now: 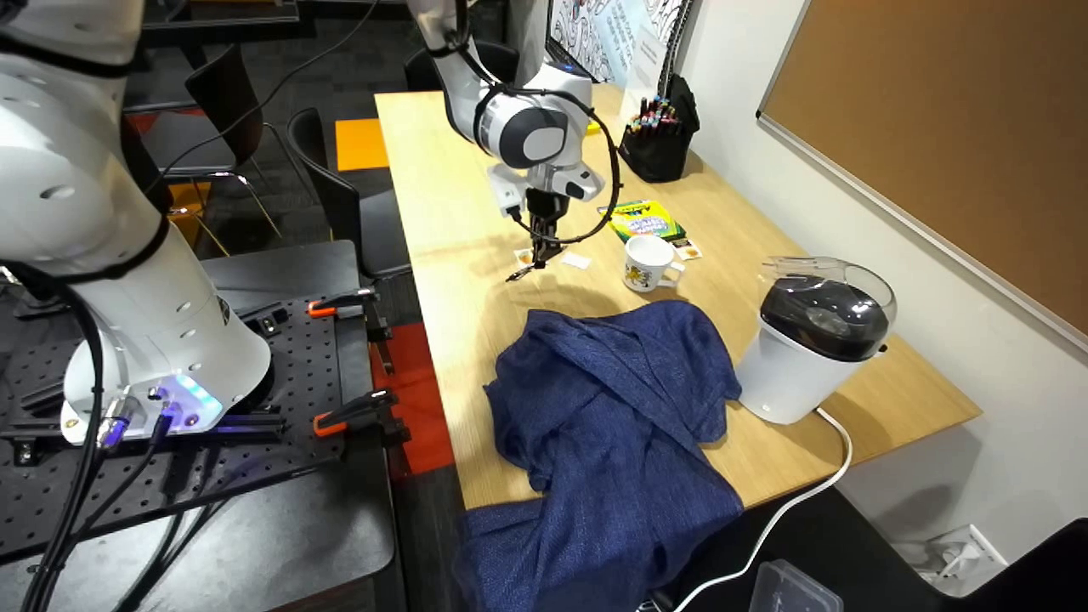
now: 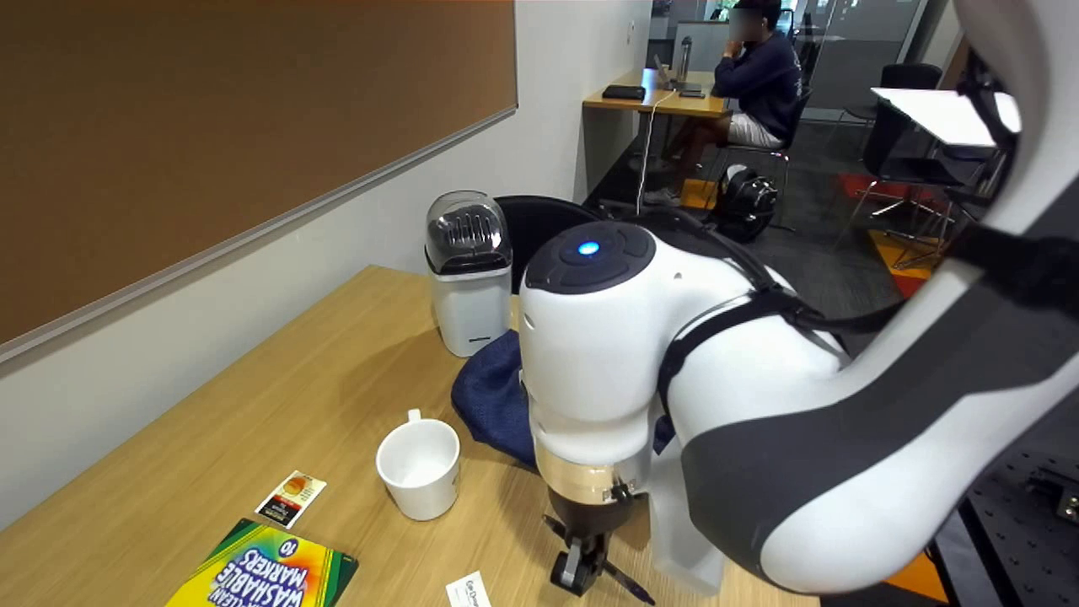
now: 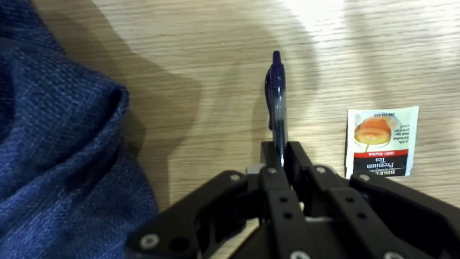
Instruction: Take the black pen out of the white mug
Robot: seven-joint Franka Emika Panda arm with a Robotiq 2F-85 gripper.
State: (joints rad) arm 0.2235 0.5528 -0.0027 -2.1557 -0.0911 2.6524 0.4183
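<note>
"The black pen (image 3: 280, 108): who has it?"

"The gripper (image 3: 283, 154). It is clenched on the barrel, and the dark end with the clip sticks out plainly in the wrist view. In an exterior view the pen (image 2: 628, 583) shows on both sides of the grip, slanting."

"Is it touching the counter (image 1: 459, 357)?"

"I can't tell. It is over the part nearer the robot-side edge."

"What's closest?"

"A tea packet (image 3: 381, 144) and a small white card (image 2: 469, 592), both flat on the wood."

"And the white mug (image 1: 650, 263)?"

"Upright, apart from the pen, closer to the wall-side edge than the gripper is. Its handle points roughly toward the white pot (image 1: 790, 374) with the black top."

"Where's that?"

"Near the wall-side corner of the end where the blue cloth (image 1: 612, 408) is. The cloth lies rumpled and hangs over that end edge, starting at the robot-side corner. The pot's cable (image 1: 848, 450) drops past the same edge."

"The other way along?"

"Near the mug, a yellow and green marker box (image 1: 643, 219), with a second tea packet (image 2: 291, 499) just beside it. Farther on, at the wall-side edge, a black holder (image 1: 654, 155) full of markers (image 1: 653, 119)."
</note>
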